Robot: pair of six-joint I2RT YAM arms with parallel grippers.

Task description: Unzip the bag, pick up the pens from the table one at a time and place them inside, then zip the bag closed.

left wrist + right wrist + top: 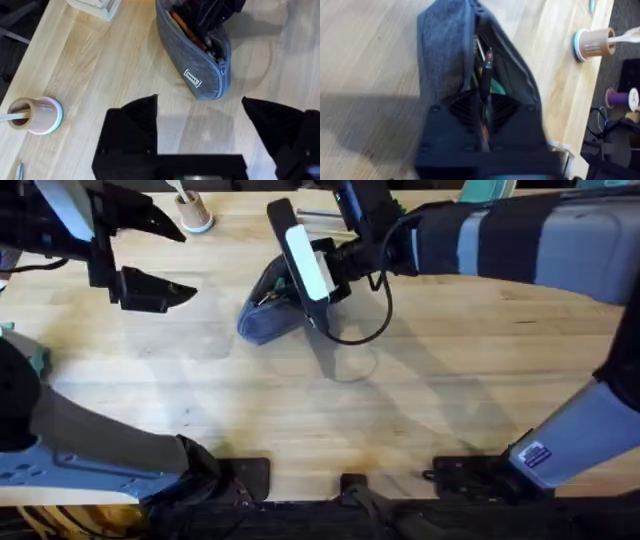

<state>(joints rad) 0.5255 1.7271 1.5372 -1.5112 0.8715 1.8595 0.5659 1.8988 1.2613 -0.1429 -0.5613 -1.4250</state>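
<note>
Left gripper (150, 255) hangs open and empty at the far left, clear of the work, near a small brown cup (195, 218); right of it the bag (268, 310) lies unzipped on the table (420, 400); right gripper (485, 120) pinches a dark pen (486, 75), tip down in the opening, seemingly to drop it inside.

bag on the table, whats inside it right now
The open bag holds a dark pen pinched by the right gripper, plus orange and green items. The gripper and fabric cover anything deeper.
</note>
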